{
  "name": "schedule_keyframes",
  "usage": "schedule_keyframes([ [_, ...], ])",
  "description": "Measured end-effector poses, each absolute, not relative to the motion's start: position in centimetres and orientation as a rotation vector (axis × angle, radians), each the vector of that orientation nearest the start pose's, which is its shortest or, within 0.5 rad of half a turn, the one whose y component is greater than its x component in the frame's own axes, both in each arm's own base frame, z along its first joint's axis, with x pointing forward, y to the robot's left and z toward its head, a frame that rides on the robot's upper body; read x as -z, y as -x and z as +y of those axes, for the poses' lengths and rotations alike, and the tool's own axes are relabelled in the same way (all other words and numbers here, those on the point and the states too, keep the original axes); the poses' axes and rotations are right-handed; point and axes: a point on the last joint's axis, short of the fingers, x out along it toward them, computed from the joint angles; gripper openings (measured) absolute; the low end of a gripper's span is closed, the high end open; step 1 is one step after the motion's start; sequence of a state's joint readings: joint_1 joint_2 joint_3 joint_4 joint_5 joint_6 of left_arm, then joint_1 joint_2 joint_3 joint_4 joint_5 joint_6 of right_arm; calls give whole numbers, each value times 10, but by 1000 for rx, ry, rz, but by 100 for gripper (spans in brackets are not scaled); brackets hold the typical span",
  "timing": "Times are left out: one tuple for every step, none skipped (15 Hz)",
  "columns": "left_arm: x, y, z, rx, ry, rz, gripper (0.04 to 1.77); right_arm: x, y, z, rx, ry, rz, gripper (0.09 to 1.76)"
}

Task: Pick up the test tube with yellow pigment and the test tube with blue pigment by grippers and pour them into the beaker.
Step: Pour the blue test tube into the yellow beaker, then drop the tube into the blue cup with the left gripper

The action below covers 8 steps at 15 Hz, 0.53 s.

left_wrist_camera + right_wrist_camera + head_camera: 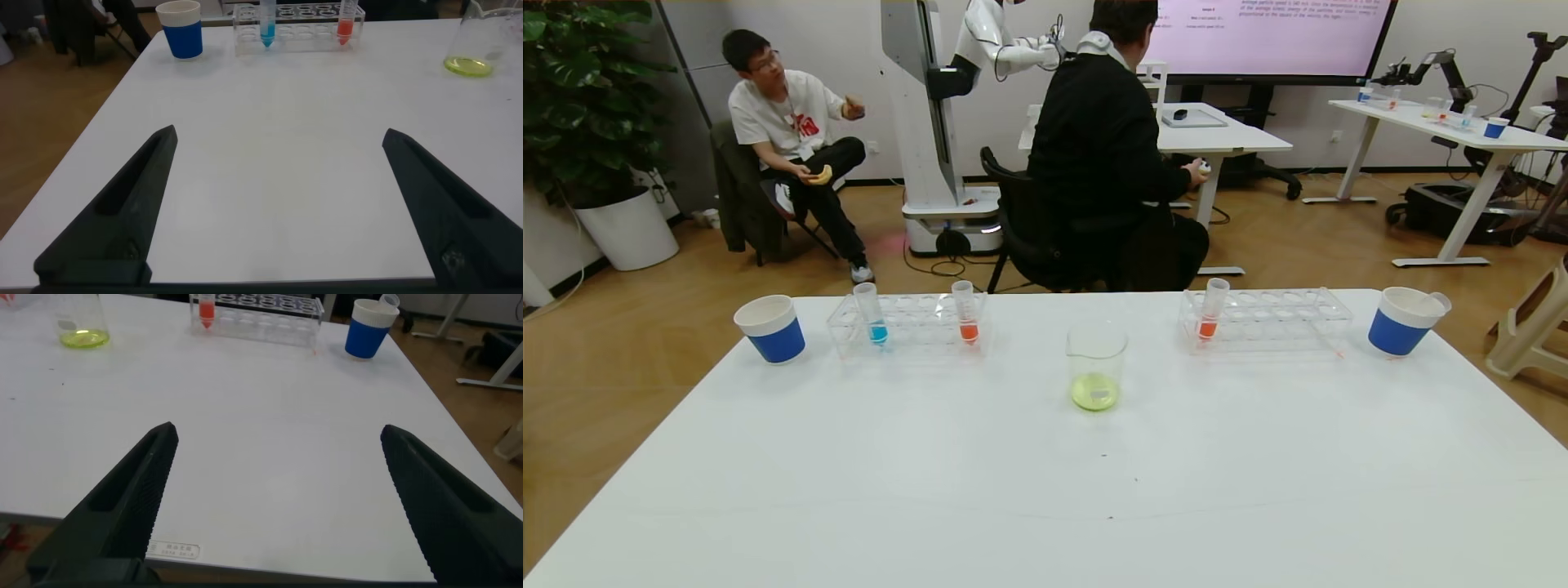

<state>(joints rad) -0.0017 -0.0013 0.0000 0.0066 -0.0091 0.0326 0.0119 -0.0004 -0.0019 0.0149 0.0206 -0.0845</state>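
Observation:
The test tube with blue pigment [876, 314] [266, 24] stands upright in the left clear rack [915, 327]. The beaker [1096, 367] [474, 41] [80, 322] sits mid-table between the racks, with yellow-green liquid in its bottom. The test tube with yellow pigment is out of view. My left gripper [279, 132] is open over bare table on the near left side, far short of the rack. My right gripper [279, 429] is open over the near right part of the table with nothing between its fingers. Neither gripper shows in the head view.
An orange-liquid tube [966, 314] shares the left rack; another [1211, 310] stands in the right rack [1274, 320]. Blue cups sit at the far left [770, 328] and far right [1401, 322]; a clear tube end pokes from the right one. Two people sit beyond the table.

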Motion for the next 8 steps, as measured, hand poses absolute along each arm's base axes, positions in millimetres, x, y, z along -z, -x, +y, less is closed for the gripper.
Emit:
schedule_keyframes([
  [-75, 23, 0, 9, -33, 5, 175, -74, 23, 0, -33, 85, 12, 173],
  [-75, 23, 0, 4, -28, 5, 175, -74, 23, 0, -33, 85, 12, 173],
  [-75, 23, 0, 2, -26, 5, 175, -74, 23, 0, -33, 85, 12, 173],
  [-75, 23, 0, 3, -25, 5, 175, -74, 23, 0, -33, 85, 12, 173],
  [-75, 23, 0, 2, -24, 5, 175, -74, 23, 0, -33, 85, 11, 173],
  [-75, 23, 0, 2, -24, 4, 175, -74, 23, 0, -33, 85, 12, 173],
  [-75, 23, 0, 2, -23, 4, 175, -74, 23, 0, -33, 85, 11, 173],
  [-75, 23, 0, 2, -29, 4, 175, -74, 23, 0, -33, 85, 11, 173],
])
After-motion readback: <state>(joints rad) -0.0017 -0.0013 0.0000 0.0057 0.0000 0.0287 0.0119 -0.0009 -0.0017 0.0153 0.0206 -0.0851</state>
